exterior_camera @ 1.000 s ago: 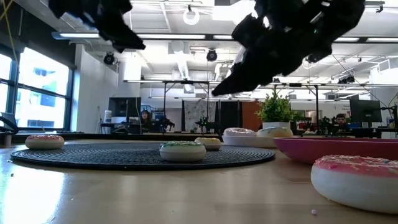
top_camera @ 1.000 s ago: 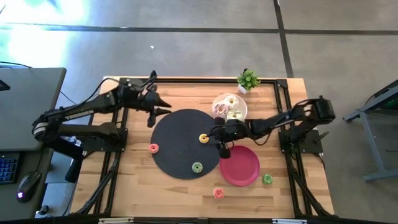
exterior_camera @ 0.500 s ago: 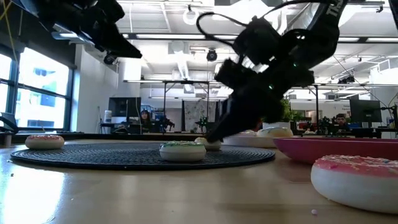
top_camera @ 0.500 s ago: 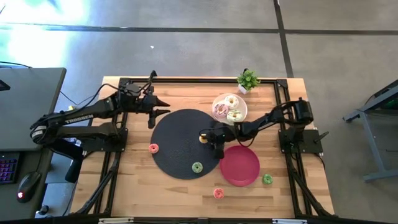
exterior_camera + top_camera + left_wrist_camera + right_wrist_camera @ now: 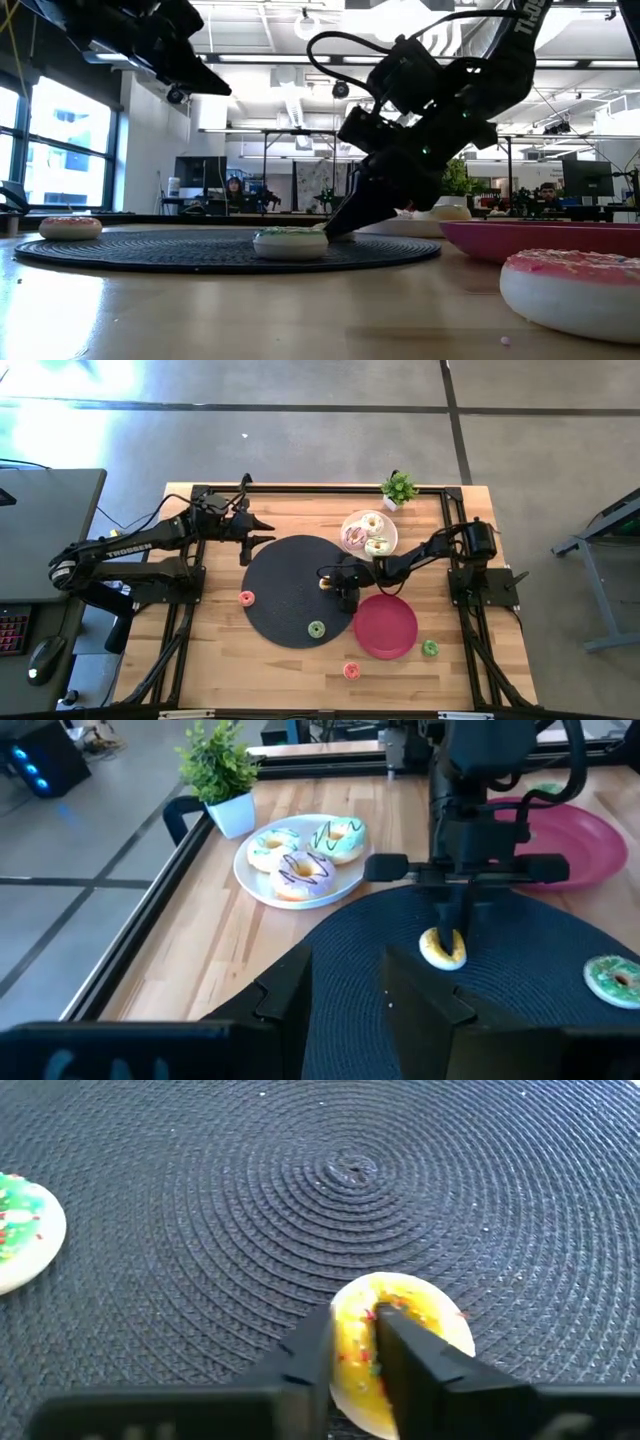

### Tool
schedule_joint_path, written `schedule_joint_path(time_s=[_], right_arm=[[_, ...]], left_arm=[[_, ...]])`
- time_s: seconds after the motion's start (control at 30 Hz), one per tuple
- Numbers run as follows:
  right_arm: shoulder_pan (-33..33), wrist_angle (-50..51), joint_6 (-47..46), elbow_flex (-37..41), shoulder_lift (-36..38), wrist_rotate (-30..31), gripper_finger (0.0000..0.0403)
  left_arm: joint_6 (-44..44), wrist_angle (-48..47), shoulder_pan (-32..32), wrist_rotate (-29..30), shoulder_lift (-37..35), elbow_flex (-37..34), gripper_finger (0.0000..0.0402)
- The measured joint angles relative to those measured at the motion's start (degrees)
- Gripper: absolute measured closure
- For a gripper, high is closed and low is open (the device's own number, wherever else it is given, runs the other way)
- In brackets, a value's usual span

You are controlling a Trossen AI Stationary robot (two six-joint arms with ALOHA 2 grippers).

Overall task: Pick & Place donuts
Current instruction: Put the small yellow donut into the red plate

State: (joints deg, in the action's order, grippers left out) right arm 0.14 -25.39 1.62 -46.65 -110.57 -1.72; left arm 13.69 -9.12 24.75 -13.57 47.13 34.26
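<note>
A tiny yellow donut lies flat on the big black mat, near its right rim. My right gripper has come down on it and is shut on its ring. A green donut also lies on the mat. A pink one sits at the mat's left rim. Another pink donut and a green one rest on the bare wood near the front. Three larger donuts sit on the white plate. My left gripper hovers open over the mat's far-left rim. My right gripper pinches one side of the yellow donut's ring between its two fingers. One finger stands in the hole and the other is against the outer rim. The fingers slant down from the table's right. The donut lies flat on the mat.
A red plate lies right of the mat, near my right gripper. A small potted plant stands at the far edge behind the white plate. Bare wood shows along the table's front and left of the mat.
My right gripper has moved toward the table's left edge and down, from above the mat onto the yellow donut. The donut has stayed where it was on the mat.
</note>
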Motion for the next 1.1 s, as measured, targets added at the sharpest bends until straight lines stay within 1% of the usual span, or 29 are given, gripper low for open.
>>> schedule_joint_path(time_s=[0.07, 0.13, 0.2, 0.3, 0.47, 0.53, 0.6, 0.67, 0.73, 0.83, 0.9, 1.0, 1.1], right_arm=[[-0.2, 0.3, -0.9, 0.0, 0.4, -0.1, 0.0379], [-0.2, 1.4, -1.7, 0.1, 1.8, -0.2, 0.0393], [0.0, 2.2, -2.8, 0.3, 4.1, -0.4, 0.0387], [0.8, 5.1, -4.2, 0.1, 9.8, -0.5, 0.0377], [4.7, 21.7, -6.5, 0.1, 20.4, 2.3, 0.0395], [7.1, 28.4, -8.9, 0.1, 24.4, 2.5, 0.0394], [10.2, 32.2, -8.8, 1.3, 27.5, 2.0, 0.0387], [13.5, 32.7, -8.1, 4.2, 29.7, 2.3, 0.0388], [16.0, 31.9, -10.6, 7.4, 32.0, 4.2, 0.0395], [18.5, 29.8, -18.3, 12.6, 35.4, 10.1, 0.0395], [19.6, 27.1, -21.7, 16.2, 36.9, 13.8, 0.0389], [20.2, 21.5, -22.3, 20.1, 38.4, 14.6, 0.0390], [20.3, 21.0, -22.5, 23.5, 38.2, 13.2, 0.0397]], left_arm=[[0.0, 0.1, 0.0, 0.3, 0.0, 0.0, 0.0289], [0.0, 0.1, 0.0, 0.3, 0.0, 0.0, 0.0289], [0.0, 0.1, 0.0, 0.6, 0.0, 0.0, 0.0289], [0.0, 0.1, 0.0, 1.1, 0.0, 0.0, 0.0289], [-0.3, 0.1, 0.0, 1.2, 0.0, 0.0, 0.0289], [-0.4, 0.1, 0.0, 1.2, 0.0, 0.0, 0.0289], [-0.4, 0.1, 0.0, 1.2, 0.0, 0.0, 0.0289], [-0.4, 0.1, 0.0, 1.1, 0.0, 0.0, 0.0289], [-0.4, 0.1, 0.0, 1.1, 0.0, 0.0, 0.0289], [-0.4, 0.1, 0.0, 1.1, 0.0, 0.0, 0.0289], [-0.5, 0.4, 0.0, 1.1, 0.0, 0.0, 0.0289], [-0.5, 1.2, 0.0, 1.1, 0.0, 0.0, 0.0289], [-0.8, 2.5, 0.0, 0.2, 0.0, 0.0, 0.0289]])
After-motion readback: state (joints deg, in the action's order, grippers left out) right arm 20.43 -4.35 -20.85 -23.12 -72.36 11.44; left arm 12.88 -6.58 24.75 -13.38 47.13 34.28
